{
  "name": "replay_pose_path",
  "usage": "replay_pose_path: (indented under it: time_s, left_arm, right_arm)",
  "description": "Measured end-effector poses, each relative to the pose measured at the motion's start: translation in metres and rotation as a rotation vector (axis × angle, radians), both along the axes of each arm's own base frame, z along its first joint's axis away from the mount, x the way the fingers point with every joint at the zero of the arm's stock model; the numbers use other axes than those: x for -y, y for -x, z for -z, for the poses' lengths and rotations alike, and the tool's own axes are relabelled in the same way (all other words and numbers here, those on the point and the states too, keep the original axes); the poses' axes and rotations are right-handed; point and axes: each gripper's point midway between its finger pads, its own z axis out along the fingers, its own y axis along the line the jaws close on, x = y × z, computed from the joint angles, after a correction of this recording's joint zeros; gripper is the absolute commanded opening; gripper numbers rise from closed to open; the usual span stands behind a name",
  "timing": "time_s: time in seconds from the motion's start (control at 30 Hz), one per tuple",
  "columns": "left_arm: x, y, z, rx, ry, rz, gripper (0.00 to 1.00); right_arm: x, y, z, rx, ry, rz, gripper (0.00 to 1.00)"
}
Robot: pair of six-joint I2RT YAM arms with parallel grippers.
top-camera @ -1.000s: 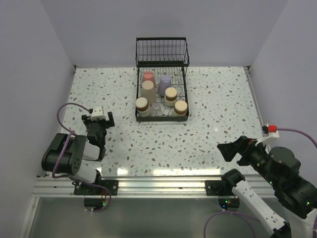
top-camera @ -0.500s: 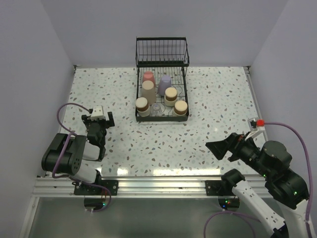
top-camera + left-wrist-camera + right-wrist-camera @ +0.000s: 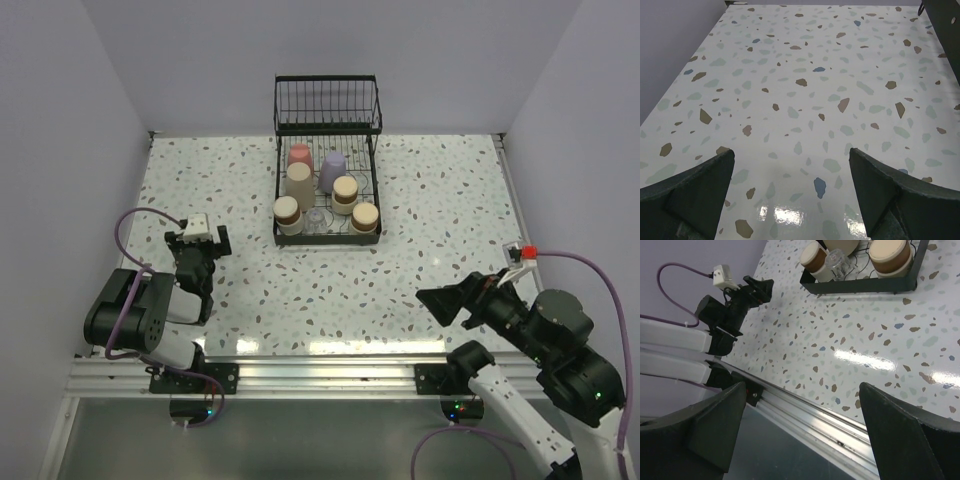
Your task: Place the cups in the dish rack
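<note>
The black wire dish rack (image 3: pixel 366 178) stands at the table's far middle. Its flat tray holds several cups: a coral-pink cup (image 3: pixel 299 155), a lavender cup (image 3: pixel 332 170), a tall beige cup (image 3: pixel 299 186), three brown cups (image 3: pixel 287 213) (image 3: pixel 345 192) (image 3: pixel 364 217) and a clear cup (image 3: pixel 317 217). My left gripper (image 3: pixel 197 252) (image 3: pixel 790 180) rests low at the near left, open over bare table. My right gripper (image 3: pixel 445 303) (image 3: pixel 802 425) hovers open at the near right, holding nothing. In the right wrist view I see the rack's front rail (image 3: pixel 860 286), two brown cups (image 3: pixel 815 257) (image 3: pixel 890 255) and the clear cup (image 3: pixel 836 262).
White walls close in the table on the left, back and right. An aluminium rail (image 3: pixel 320 375) (image 3: pixel 840 425) runs along the near edge. The folded left arm with its purple cable (image 3: pixel 725 315) shows in the right wrist view.
My right arm has swung its gripper leftward along the near edge, with the wrist turning. The left arm and the cups have not moved.
</note>
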Motion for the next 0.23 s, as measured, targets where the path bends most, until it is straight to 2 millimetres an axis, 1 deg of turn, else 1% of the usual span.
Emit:
replay_pose_path:
  time_s: [0.23]
  left_arm:
    - [0.0, 0.0, 0.0001, 0.0, 0.0, 0.0, 1.0]
  right_arm:
    - [0.0061, 0.0087, -0.0026, 0.022, -0.012, 0.008, 0.98]
